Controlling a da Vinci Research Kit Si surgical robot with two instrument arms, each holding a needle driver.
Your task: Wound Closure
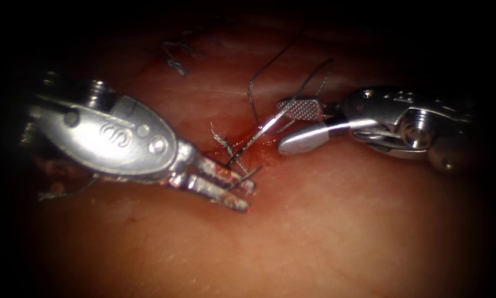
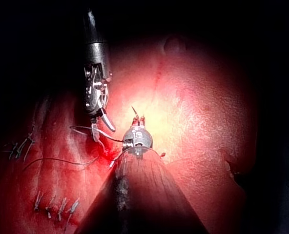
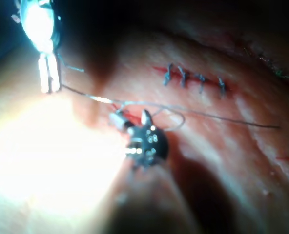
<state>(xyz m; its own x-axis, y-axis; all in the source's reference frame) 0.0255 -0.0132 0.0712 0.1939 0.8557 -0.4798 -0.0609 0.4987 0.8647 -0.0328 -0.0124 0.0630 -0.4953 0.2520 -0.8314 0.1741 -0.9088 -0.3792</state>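
My left tool clenched the thread beside the cut, apparently for tension; my right tool gaped, holding nothing.

Left tool left of cut — right tool right, thread between.

Fading to black around the endoscope view's edges; glaring off the shiny steel left gripper; blurring the right wrist view.

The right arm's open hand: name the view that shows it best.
The endoscope view: the right hand shows both jaws spread, thread between them. The right wrist view shows them from behind; the left wrist view shows them smaller.
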